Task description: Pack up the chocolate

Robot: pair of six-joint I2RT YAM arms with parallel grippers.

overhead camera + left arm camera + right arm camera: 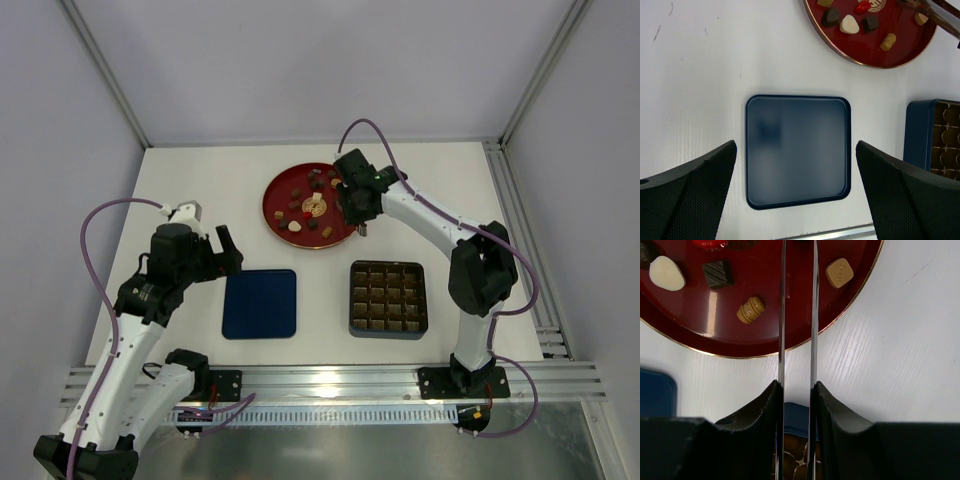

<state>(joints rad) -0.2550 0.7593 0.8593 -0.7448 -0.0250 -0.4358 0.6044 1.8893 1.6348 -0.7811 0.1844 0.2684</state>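
Observation:
The chocolates [310,205] are small dark, light-brown and cream pieces on a round red plate [272,205] at the back middle. In the right wrist view I see a cream piece [667,273], a dark cube [717,273], a light-brown barrel [751,310] and a tan square [839,272]. My right gripper [357,208] [797,390] is shut on thin metal tongs [782,315] that reach over the plate's near right side; their tips are out of view. The brown gridded tray [388,297] sits in a dark-blue box. My left gripper [225,250] [796,200] is open and empty above the flat dark-blue lid [797,150].
The lid [260,303] lies left of the tray, both near the front. The plate [870,55] and the box edge [920,130] show in the left wrist view. A metal rail [330,380] runs along the table's front edge; frame posts stand at the back corners.

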